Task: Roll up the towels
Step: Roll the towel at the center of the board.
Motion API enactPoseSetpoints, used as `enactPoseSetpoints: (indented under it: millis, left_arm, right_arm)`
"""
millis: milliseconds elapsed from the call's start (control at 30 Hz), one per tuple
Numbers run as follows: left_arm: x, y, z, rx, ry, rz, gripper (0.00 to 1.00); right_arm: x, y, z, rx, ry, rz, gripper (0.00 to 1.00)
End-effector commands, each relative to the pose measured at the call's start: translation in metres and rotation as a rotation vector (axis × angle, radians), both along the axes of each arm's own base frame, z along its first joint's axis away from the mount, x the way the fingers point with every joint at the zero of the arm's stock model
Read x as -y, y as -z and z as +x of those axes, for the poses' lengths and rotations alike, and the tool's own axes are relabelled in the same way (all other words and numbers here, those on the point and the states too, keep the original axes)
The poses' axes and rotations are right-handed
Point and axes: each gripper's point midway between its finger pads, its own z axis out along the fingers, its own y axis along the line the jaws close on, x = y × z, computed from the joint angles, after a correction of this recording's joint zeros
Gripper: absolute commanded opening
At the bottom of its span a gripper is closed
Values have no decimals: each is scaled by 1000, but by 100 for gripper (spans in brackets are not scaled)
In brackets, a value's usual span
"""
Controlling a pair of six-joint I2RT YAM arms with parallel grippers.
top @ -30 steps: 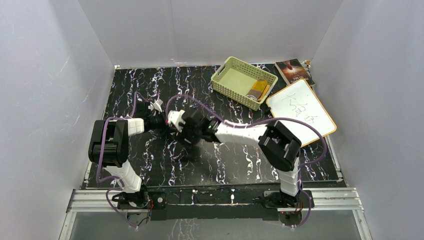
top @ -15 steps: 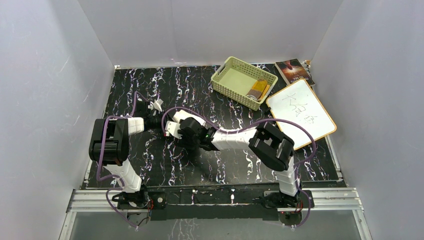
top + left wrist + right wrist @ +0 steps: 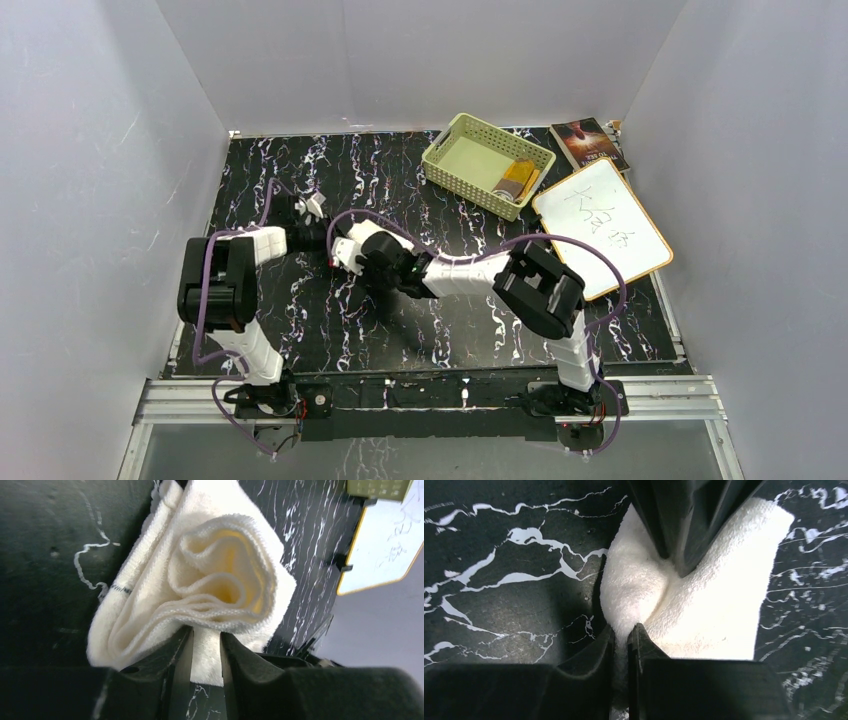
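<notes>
Basket (image 3: 465, 188) at 1 o'clock on table (image 3: 300, 320); small towel (image 3: 518, 180) in its 4 o'clock end. Book (image 3: 588, 141) at basket's 3 o'clock, board (image 3: 602, 226) at its 4 o'clock. Rolled towel (image 3: 210, 580) on table, 9 o'clock of centre.

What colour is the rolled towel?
The towel is cream-white, clearest in the left wrist view.

The right claw (image 3: 622, 630) has slid slightly left and nearer; the left claw (image 3: 205, 635) has edged farther back
</notes>
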Motion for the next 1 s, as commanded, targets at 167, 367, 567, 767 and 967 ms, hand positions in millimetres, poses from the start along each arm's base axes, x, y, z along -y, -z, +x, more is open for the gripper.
enactPoseSetpoints:
  millis: [167, 367, 567, 767, 967]
  left_arm:
    - [-39, -105, 26, 284, -142, 156, 44]
    - [-35, -111, 19, 297, -141, 130, 45]
    - [-17, -93, 11, 264, -112, 83, 44]
    - [23, -84, 19, 270, -51, 40, 44]
    - [66, -73, 37, 290, -13, -22, 44]
  right_arm:
    - [24, -58, 15, -470, 75, 478, 0]
    - [55, -75, 31, -742, 91, 712, 0]
    - [69, -87, 46, -961, 79, 913, 0]
    - [89, -88, 60, -1111, 100, 1093, 0]
    - [97, -69, 60, -1178, 168, 1147, 0]
